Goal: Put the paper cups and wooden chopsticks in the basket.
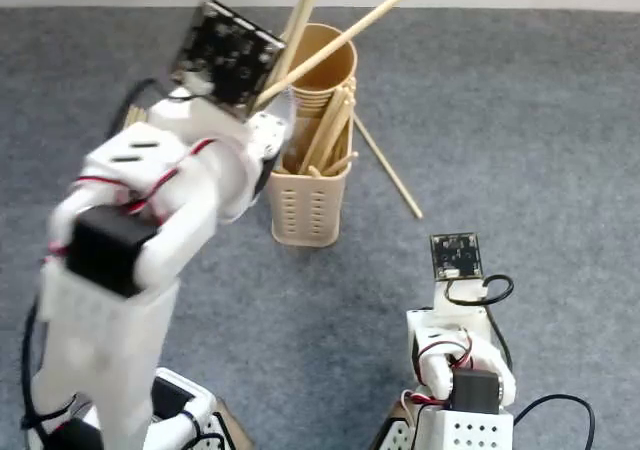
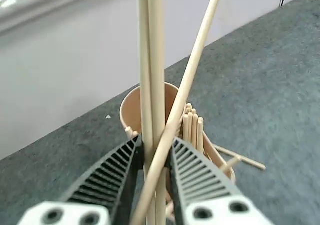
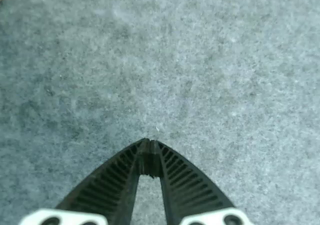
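L arm is up over the basket (image 1: 310, 210), w/ the left gripper (image 2: 156, 145) pinching a small bunch of chopsticks (image 2: 152, 60) low down. Two stand near upright side by side; a third crosses them at a slant. Below, the basket holds stacked paper cups (image 1: 338, 70) & more sticks stood beside them. The bunch's lower ends are hidden behind the gripper, so can't tell if they're inside the rim yet.

Step in hand, by the look of it: dropping this bunch in. To do it well:
- Keep the ends over the cup mouth or the gap between cups & basket wall.
- Lower till the tips are well below the rim, then open slowly.
- Watch the slanted stick. It looks loosely crossed & may tip out sideways on release, so let go only when it leans toward the basket.
- The basket is tall, narrow & prob. light, so a nudge from the arm could topple it.

One loose chopstick (image 1: 390, 171) lies on the grey table (image 1: 540, 120) just beside the basket, one end at its side. It's not yet collected.

Right gripper (image 3: 149, 146) is pressed together, holding nothing, low over bare table, well apart from the basket.
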Motion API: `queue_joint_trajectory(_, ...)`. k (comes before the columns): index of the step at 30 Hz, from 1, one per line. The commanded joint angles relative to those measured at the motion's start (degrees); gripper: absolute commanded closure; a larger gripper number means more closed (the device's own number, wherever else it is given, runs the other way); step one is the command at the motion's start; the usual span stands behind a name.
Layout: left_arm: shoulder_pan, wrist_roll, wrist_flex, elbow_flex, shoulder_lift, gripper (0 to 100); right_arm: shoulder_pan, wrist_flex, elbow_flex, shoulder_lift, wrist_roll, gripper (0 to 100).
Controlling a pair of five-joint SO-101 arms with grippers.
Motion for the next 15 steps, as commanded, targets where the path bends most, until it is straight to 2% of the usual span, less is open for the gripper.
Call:
queue_joint_trajectory(1,-0.92,-0.09,-15.74,6.73,-0.84,100,0.75,0.4,8.75,-0.75,0.35,99.2)
queue_joint_trajectory(4,-0.48,-0.09,-23.74,9.1,0.92,100,0.75,0.4,8.75,-0.75,0.35,99.2)
queue_joint_trajectory(11,1.36,-0.09,-26.64,16.57,1.27,99,0.75,0.4,8.75,-0.75,0.35,99.2)
queue_joint_trajectory(15,1.27,-0.18,-32.79,23.34,1.27,99,0.75,0.4,8.75,-0.75,0.35,99.2)
